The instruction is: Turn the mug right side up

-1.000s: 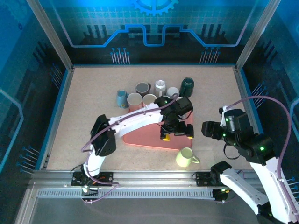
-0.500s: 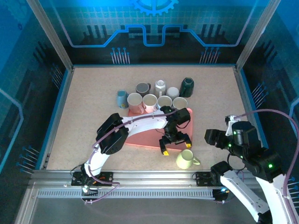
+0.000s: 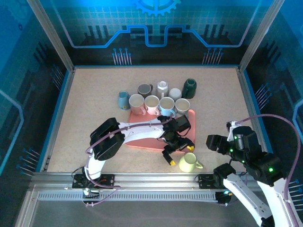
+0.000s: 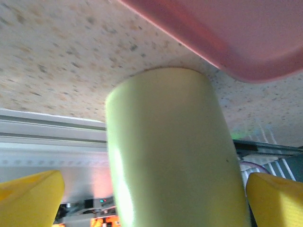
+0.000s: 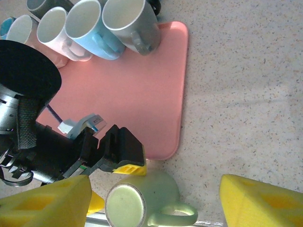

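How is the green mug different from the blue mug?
The green mug shows its closed bottom; the blue mug shows its open mouth. The green mug sits on the table, the blue mug on the pink tray. Both have a handle.
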Robot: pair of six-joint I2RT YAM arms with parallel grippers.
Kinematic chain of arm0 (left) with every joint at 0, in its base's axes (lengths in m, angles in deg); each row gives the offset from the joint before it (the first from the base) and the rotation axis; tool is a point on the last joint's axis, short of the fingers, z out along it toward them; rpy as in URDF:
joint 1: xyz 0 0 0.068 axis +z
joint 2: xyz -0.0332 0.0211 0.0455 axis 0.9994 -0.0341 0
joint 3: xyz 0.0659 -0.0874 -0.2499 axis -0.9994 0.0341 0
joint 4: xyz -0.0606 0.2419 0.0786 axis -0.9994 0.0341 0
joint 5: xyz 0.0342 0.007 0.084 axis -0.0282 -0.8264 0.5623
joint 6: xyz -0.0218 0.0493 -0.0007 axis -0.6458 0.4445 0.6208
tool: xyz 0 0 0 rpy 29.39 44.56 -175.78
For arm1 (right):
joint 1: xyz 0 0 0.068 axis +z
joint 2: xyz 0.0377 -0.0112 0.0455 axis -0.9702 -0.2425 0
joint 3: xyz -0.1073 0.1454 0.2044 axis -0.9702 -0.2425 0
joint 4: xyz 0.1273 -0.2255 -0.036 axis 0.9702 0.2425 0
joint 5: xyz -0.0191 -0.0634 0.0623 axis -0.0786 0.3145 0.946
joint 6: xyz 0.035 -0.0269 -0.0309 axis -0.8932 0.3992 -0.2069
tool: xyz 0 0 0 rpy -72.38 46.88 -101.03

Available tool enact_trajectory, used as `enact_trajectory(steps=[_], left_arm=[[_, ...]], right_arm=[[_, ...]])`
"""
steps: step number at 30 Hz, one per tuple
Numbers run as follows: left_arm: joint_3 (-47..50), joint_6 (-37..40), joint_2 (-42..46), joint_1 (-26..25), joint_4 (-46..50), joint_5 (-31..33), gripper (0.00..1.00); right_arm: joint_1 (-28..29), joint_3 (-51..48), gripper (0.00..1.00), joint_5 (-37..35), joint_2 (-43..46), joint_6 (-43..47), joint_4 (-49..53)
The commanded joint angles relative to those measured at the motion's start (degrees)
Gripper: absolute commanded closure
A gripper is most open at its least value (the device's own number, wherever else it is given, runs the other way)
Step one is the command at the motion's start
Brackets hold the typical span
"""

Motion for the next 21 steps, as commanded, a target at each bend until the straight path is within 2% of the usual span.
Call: enact_trajectory(steps=[1, 11, 16, 21], left_arm=[[0.22, -8.1, 0.93, -1.24, -6.24, -1.96, 0.01], [1.86, -14.29, -1.14, -2.52, -13.26, -1.78, 0.01], [0.38, -13.6, -2.65, -2.51, -12.79, -1.69, 0.12], [3.19, -14.08, -1.1, -1.95, -12.63, -0.62, 0.3]], right_arm=[[-0.75, -1.1, 0.27, 1.04, 1.13, -1.4, 0.36], [-0.75, -2.93, 0.27, 0.97, 1.46, -1.24, 0.34], [-0.75, -3.73, 0.27, 0.64, 1.45, -1.06, 0.18], [-0.74, -3.44, 0.28, -0.13, 1.38, -0.41, 0.32]])
